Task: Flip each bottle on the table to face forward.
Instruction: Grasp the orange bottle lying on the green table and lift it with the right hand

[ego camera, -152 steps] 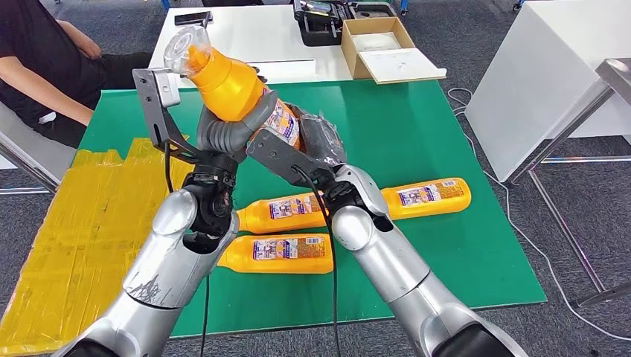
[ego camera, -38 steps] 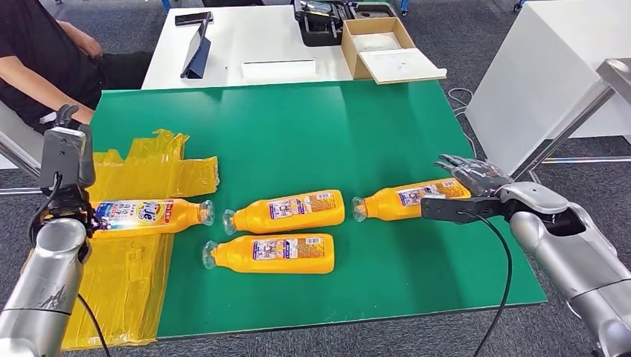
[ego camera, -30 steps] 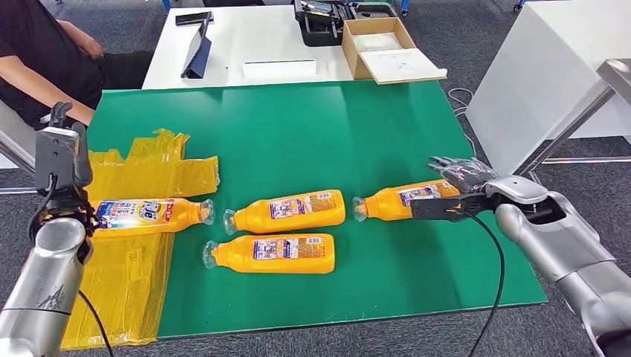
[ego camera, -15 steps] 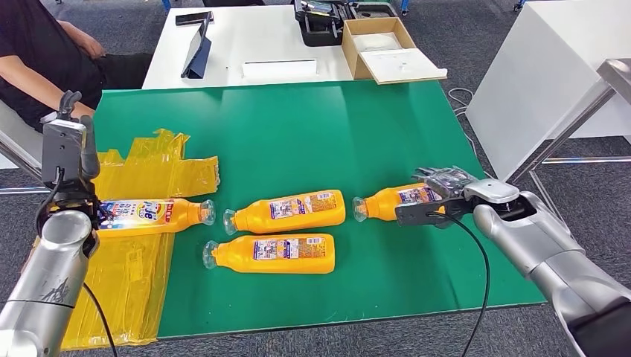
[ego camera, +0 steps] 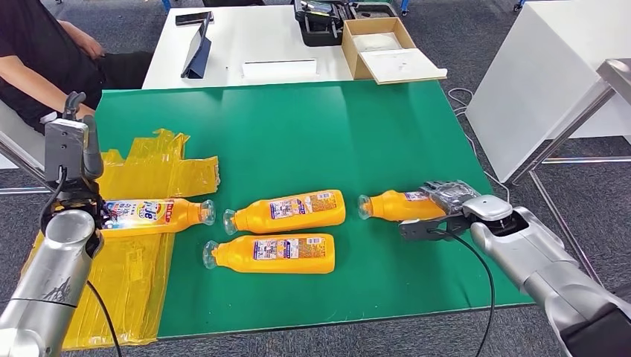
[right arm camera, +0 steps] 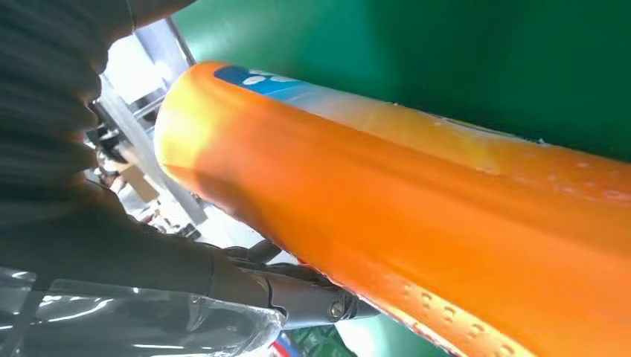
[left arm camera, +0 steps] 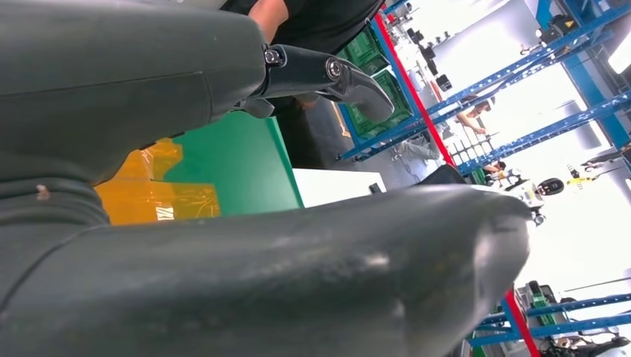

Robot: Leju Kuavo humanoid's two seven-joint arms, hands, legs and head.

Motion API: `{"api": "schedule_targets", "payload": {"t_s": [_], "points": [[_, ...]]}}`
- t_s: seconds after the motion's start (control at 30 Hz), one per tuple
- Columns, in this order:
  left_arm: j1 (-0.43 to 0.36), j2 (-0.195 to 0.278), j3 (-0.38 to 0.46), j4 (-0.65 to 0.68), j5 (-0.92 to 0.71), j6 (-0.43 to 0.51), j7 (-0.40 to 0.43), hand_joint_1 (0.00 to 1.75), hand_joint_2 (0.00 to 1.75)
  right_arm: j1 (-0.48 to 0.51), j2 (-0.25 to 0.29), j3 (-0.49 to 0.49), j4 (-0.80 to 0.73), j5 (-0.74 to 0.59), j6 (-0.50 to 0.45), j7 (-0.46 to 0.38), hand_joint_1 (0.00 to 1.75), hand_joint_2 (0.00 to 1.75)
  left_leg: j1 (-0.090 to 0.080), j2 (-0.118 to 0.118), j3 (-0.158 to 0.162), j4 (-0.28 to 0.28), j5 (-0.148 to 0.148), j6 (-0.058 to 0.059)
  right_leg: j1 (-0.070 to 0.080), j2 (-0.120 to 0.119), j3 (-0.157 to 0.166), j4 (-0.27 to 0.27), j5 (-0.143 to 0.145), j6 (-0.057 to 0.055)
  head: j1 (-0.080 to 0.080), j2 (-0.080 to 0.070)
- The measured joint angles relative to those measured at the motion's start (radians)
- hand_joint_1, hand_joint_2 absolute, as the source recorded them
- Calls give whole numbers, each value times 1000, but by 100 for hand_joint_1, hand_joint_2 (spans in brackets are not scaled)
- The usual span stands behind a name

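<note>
Right hand (ego camera: 449, 196) grips the base of the rightmost bottle (ego camera: 398, 205) lying on green mat (ego camera: 312, 126)

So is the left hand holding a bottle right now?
No, the left hand is raised above the bottle on the yellow sheet, holding nothing.

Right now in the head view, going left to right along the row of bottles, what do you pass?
Left hand → bottle on the yellow sheet → middle bottle → right bottle → right hand, which grips it.
</note>
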Motion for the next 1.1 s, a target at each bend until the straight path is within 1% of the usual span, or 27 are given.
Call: {"api": "schedule_targets", "payload": {"t_s": [0.13,0.27,0.4,0.67,0.9,1.03,1.1], "points": [[1,0,-1,0,4,4,6,0,0,38,0,-33,4,70,-25,37,0,175,0,-1,0,0,0,0,0,-1,0,0,0,0,0,0],[7,0,0,0,0,8,14,0,0,86,3,-93,10,148,-45,66,0,175,0,0,1,0,0,0,0,-1,1,0,0,0,0,0],[18,0,3,-2,-4,11,21,0,0,116,8,-154,10,191,-49,86,0,175,0,-1,3,0,0,0,0,-1,2,0,0,0,0,0],[47,0,20,-15,-3,13,29,0,0,189,8,-275,-41,248,-17,122,0,175,0,-2,4,0,1,2,0,-2,3,0,0,0,0,0],[58,0,34,-19,0,8,30,0,0,243,8,-364,-104,289,21,126,0,175,0,-2,5,0,1,2,0,-2,5,-1,0,1,0,0],[58,0,38,-19,5,3,27,0,0,264,7,-401,-131,301,44,118,0,0,0,-2,5,0,1,2,-1,-2,5,-1,0,1,0,0],[58,0,39,-19,6,-2,25,0,0,273,3,-420,-140,300,49,115,0,0,0,-2,5,0,1,2,-1,-2,4,-1,0,1,0,0]]}}
